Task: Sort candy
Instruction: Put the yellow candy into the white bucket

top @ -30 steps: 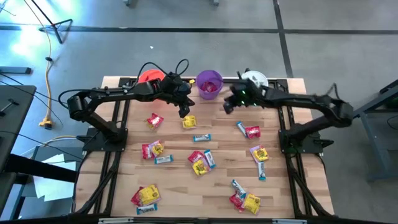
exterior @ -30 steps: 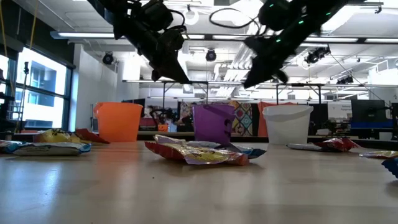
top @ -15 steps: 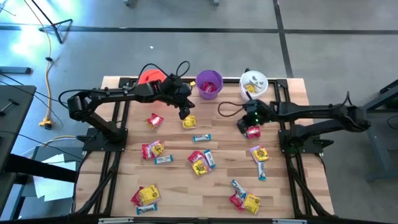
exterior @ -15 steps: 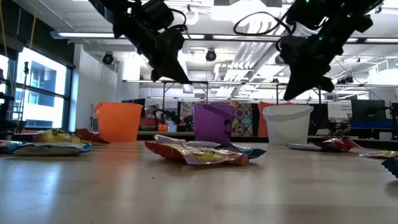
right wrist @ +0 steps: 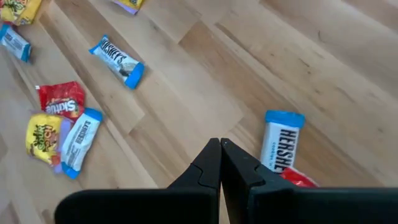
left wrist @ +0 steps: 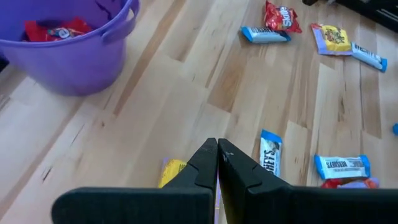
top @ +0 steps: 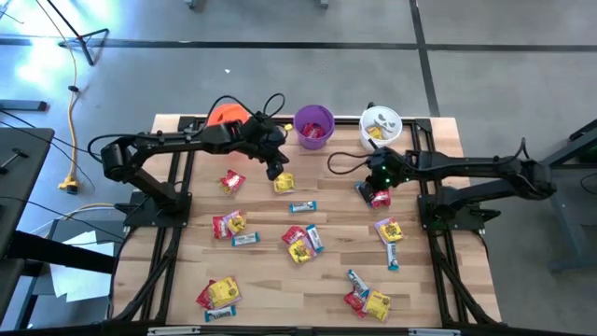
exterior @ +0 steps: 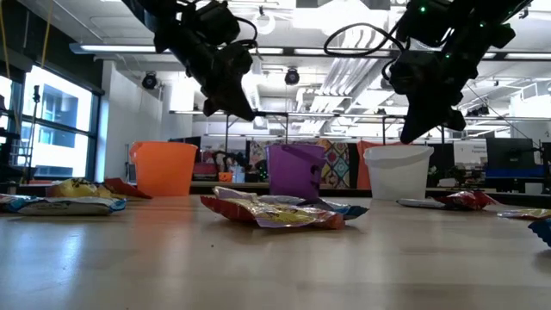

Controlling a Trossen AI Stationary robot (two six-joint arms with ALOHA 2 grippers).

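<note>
"HERSHEY'S" on blue-and-white bars (right wrist: 283,144) (right wrist: 116,59), "Skittles" on a red packet (right wrist: 62,99) (other print too small to read)

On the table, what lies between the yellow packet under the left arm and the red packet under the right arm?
High view: bare wood and a blue-and-white bar between the yellow packet and the red packet; another blue-and-white bar lies just off that line.

You get bright, even overhead light. Ceiling lamps (exterior: 291,76) and a window (exterior: 53,120) glare in the low view, leaving both arms as dark silhouettes. The table (top: 270,280) shows soft shadows; near candy (exterior: 274,211) blurs slightly.
</note>
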